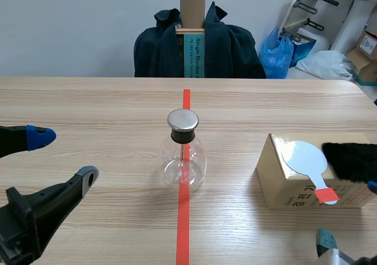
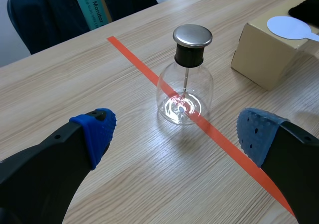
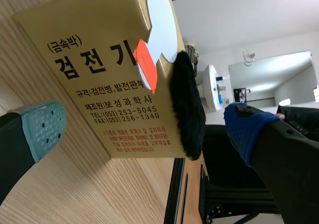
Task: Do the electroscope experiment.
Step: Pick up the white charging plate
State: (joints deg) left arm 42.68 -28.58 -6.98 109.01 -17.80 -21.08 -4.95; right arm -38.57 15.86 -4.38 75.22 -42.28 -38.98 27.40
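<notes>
Judging by the scene, the experiment is only starting: the left gripper and right gripper have their fingers apart, the electroscope stands untouched on the worktop, and the right gripper probably next takes the white paddle from the box beside the electroscope.

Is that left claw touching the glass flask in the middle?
Apart. The left wrist view shows the open left gripper stopping short of the flask, with bare table between them.
</notes>
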